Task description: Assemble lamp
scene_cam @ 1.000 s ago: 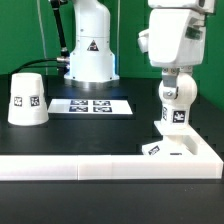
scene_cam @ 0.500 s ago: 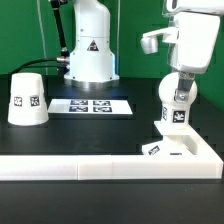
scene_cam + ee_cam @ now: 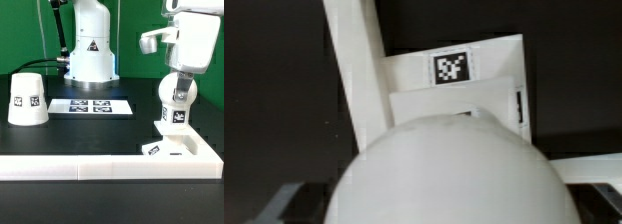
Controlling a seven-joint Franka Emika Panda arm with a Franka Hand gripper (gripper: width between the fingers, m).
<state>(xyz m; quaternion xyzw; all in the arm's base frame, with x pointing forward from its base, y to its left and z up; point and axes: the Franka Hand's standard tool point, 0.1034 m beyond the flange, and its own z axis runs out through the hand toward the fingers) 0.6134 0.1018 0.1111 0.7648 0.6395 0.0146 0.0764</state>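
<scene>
The round white bulb [image 3: 177,108] stands upright on the flat square base [image 3: 190,149] at the exterior view's right, its tag facing the camera. My gripper [image 3: 179,90] comes down from above and is shut on the bulb's upper part. In the wrist view the bulb [image 3: 446,165] fills the lower half, with a dark finger at each side of it [image 3: 274,205], and the base [image 3: 491,85] with its tag lies beyond it. The truncated-cone shade [image 3: 26,98] stands alone at the exterior view's left, away from the gripper.
A low white wall [image 3: 80,167] runs along the table's front and turns a corner round the base. The marker board [image 3: 92,105] lies in the middle at the back. The big white robot pedestal [image 3: 88,50] stands behind it.
The wrist has turned since a second ago, then held still. The bulb and base stay in place.
</scene>
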